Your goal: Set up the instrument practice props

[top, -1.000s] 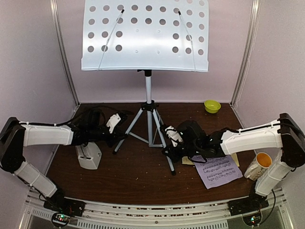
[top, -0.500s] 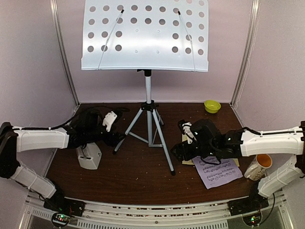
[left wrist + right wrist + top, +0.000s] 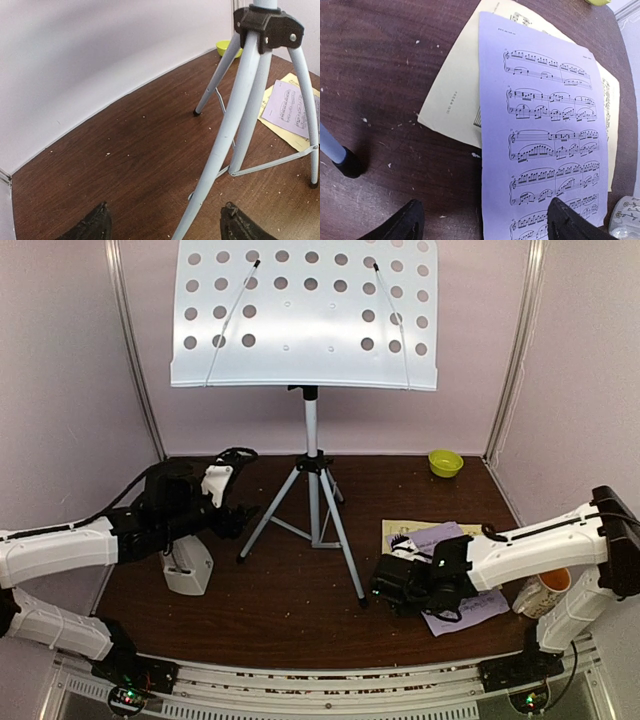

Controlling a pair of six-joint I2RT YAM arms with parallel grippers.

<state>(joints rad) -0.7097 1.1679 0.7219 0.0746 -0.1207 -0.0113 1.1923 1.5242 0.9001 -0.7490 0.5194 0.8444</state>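
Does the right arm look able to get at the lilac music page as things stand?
Probably yes. The right gripper hangs open just above the lilac page, nothing lies on it, and the tripod foot stands off to one side. Flat on the yellow page, it may be hard to pinch.

There is one stand (image 3: 305, 315), its tripod (image 3: 312, 510) having three legs, and one metronome (image 3: 187, 565). The pages number two: one lilac page (image 3: 545, 125) and one yellow page (image 3: 452, 95). Besides these there are one mug (image 3: 545, 585), one bowl (image 3: 445, 462) and two arms, the left arm (image 3: 60, 545) and the right arm (image 3: 540, 540).
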